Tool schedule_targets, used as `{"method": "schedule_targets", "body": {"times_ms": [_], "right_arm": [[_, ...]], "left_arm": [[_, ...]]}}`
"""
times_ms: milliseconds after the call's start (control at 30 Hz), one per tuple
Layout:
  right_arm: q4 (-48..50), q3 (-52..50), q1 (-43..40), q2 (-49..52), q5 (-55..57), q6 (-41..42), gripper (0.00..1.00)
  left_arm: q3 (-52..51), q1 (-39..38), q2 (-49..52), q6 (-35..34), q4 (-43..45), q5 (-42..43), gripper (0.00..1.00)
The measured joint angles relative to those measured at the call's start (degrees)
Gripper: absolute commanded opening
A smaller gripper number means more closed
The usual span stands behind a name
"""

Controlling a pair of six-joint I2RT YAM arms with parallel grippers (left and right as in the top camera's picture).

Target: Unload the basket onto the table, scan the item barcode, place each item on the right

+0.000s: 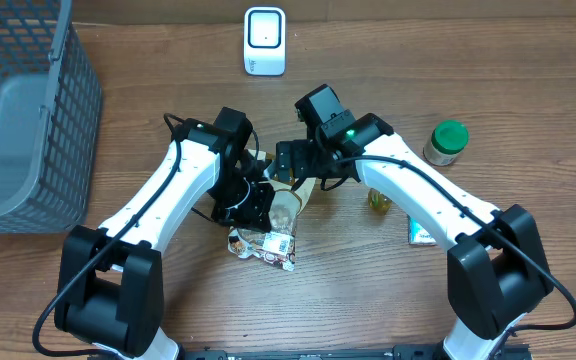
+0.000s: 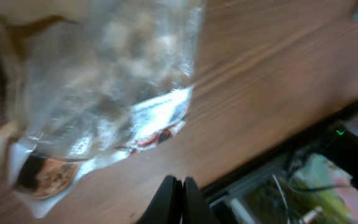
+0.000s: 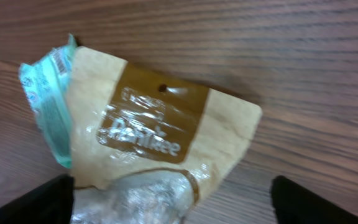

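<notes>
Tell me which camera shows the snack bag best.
Right wrist: the snack bag fills the frame, its brown header and print plain to see. Left wrist shows only its clear lower part, blurred. Overhead shows it small and partly hidden by the left arm.

Overhead, I've got the grey plastic mesh basket [image 1: 28,110] on the far-left edge of the brown wooden table [image 1: 368,310], and the white box-shaped barcode scanner [image 1: 265,40] at the back, approx centre. The clear plastic snack bag w/ brown paper header [image 1: 284,215] lies mid-table in front of the scanner. The green-lidded glass jar [image 1: 447,142] stands well off to the bag's right, w/ a flat teal packet [image 1: 418,232] in front of it.
</notes>
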Motion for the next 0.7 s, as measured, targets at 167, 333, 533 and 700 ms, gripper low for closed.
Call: {"method": "schedule_targets", "body": {"times_ms": [167,333,533,700], "right_arm": [[1.84,0.04,0.22,-0.02,-1.07,0.72,0.80],[3.04,0.04,1.36,-0.02,-1.46,0.92,0.66],[5.81,0.04,3.41,-0.02,-1.53,1.16,0.51],[8.98,0.04,4.24,0.00,-1.49,1.27,0.36]], "left_arm": [[-0.83,0.83,-3.08,-3.52,0.44,-4.46,0.04],[-1.07,0.48,-16.37,-10.32,0.48,-13.64,0.05],[-7.89,-5.09,-33.09,-20.28,4.76,-22.12,0.04],[-17.94,-5.42,-34.95,-24.20,11.69,-22.14,0.04]]}}
